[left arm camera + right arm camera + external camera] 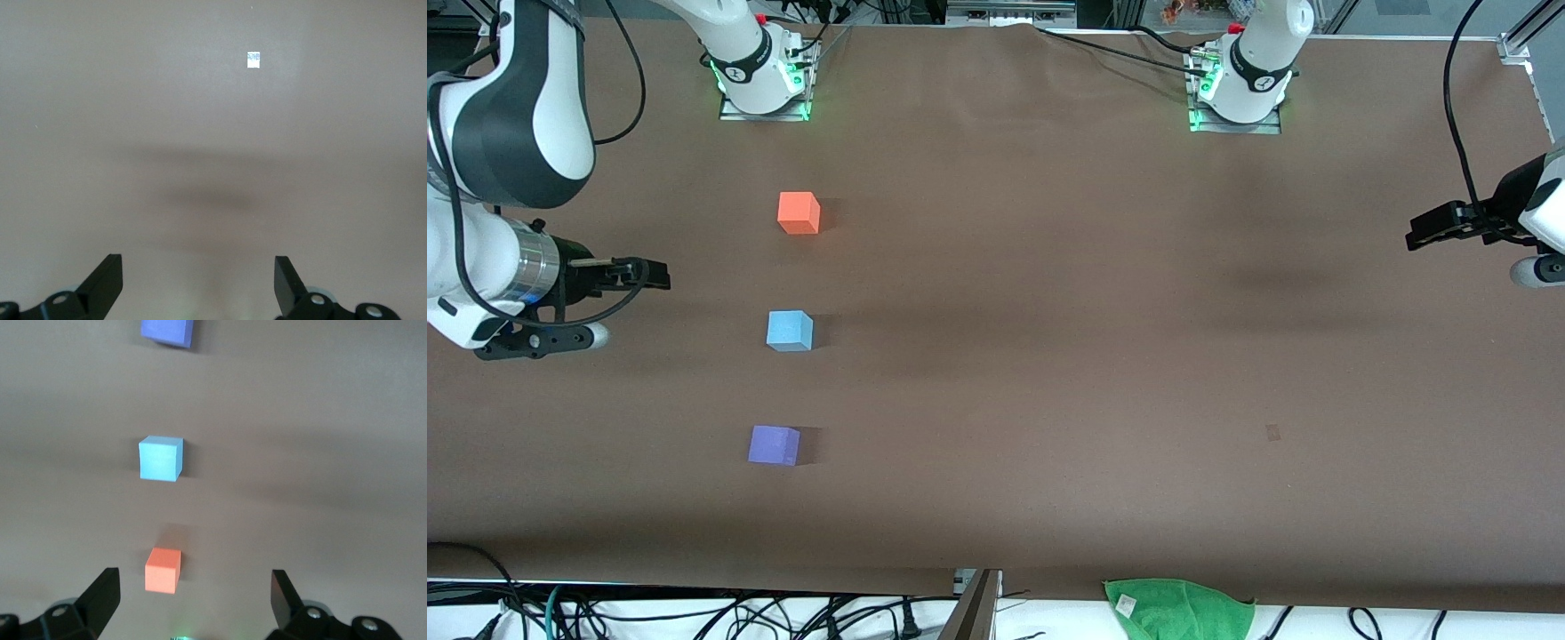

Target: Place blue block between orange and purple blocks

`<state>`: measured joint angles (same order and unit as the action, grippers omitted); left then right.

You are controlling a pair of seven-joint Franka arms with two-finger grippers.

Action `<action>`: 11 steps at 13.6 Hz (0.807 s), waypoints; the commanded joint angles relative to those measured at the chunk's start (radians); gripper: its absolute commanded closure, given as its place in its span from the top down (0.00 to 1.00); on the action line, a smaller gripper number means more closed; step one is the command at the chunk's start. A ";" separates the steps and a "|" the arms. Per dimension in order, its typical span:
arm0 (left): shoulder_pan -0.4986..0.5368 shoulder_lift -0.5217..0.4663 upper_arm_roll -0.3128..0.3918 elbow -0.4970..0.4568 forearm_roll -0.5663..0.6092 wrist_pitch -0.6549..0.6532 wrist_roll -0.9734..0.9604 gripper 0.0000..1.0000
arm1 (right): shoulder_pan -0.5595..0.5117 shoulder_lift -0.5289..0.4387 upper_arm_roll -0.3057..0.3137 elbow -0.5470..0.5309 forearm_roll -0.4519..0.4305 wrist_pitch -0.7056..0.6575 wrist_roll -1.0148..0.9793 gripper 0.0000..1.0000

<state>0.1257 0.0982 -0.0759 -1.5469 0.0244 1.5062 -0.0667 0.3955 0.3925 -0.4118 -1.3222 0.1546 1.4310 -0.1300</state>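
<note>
Front view first: I see three cubes in a line on the brown table [1049, 356], toward the right arm's end. The orange block [799, 213] lies farthest from the camera, the purple block [774, 445] nearest, and the blue block [790, 331] sits between them, well apart from both. The right gripper [640, 274] hangs over the table edge at the right arm's end, beside the cubes and touching none; I see it side-on, so I cannot judge its spread from here, and much of its arm runs out of frame. The left gripper [1427, 233] hangs at the left arm's end, its arm mostly cut off by the frame edge. A green cloth [1178, 609] lies at the table's near edge, partly cropped.

Left wrist view: the left gripper [198, 280] has its fingers spread wide with nothing between them, only bare table below. A small pale mark [253, 60] shows on the surface; I cannot make out what it is.

Right wrist view: the right gripper [195, 597] is likewise spread wide and holds nothing. The orange block [163, 570], blue block [160, 458] and purple block [168, 332] show in a row, the purple one cut off by the frame edge.
</note>
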 commanded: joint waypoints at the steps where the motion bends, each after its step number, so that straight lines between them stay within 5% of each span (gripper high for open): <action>1: 0.006 -0.017 -0.001 -0.016 -0.009 0.003 0.013 1.00 | 0.000 -0.015 0.016 0.080 -0.033 -0.099 0.007 1.00; 6: 0.006 -0.018 -0.001 -0.016 -0.009 0.002 0.013 1.00 | -0.138 -0.115 0.212 0.016 -0.136 -0.098 0.098 1.00; 9: 0.006 -0.021 -0.001 -0.016 -0.009 0.002 0.013 1.00 | -0.271 -0.214 0.348 -0.121 -0.141 -0.025 0.098 1.00; 11: 0.005 -0.021 -0.001 -0.015 -0.009 0.002 0.013 1.00 | -0.287 -0.286 0.370 -0.230 -0.141 0.023 0.099 1.00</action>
<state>0.1262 0.0978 -0.0757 -1.5469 0.0244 1.5062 -0.0667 0.1425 0.2216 -0.0926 -1.3936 0.0262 1.3911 -0.0458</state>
